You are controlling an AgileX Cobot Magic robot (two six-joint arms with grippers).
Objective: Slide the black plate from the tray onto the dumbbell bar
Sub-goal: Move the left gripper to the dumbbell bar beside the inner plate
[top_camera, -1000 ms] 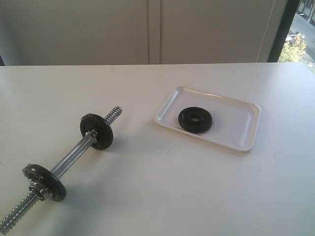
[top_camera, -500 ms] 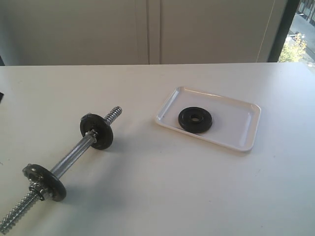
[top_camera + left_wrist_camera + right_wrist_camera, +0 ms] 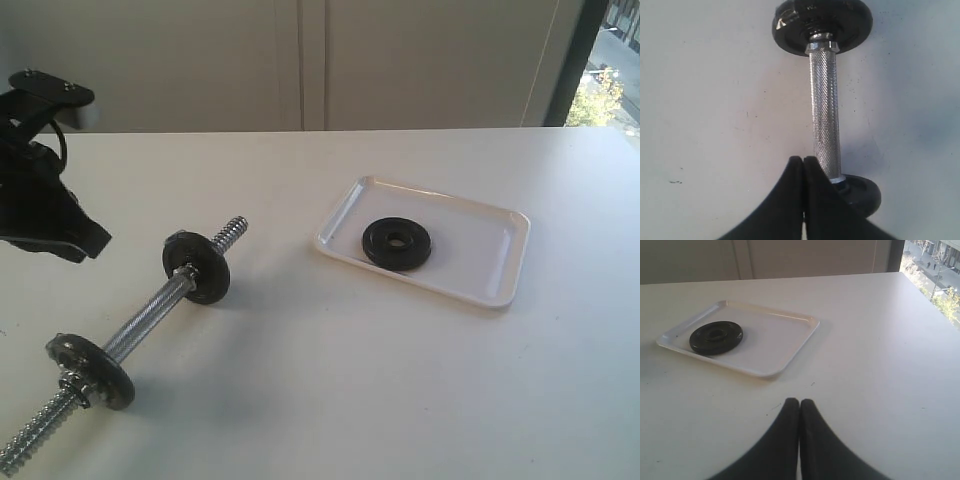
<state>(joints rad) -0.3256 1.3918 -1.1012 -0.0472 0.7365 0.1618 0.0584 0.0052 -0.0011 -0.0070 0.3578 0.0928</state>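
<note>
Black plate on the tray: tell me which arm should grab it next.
Right, likely. The black plate lies in the tray on the right side of the exterior view, ahead of the right gripper; the left gripper hangs over the dumbbell bar, far from it.

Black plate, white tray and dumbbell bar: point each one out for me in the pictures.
black plate (image 3: 378,245), exterior view, on its flat face beside the centre hole.
white tray (image 3: 480,258), exterior view, on its bare floor beside the black plate.
dumbbell bar (image 3: 825,110), left wrist view, on its knurled middle.
</note>
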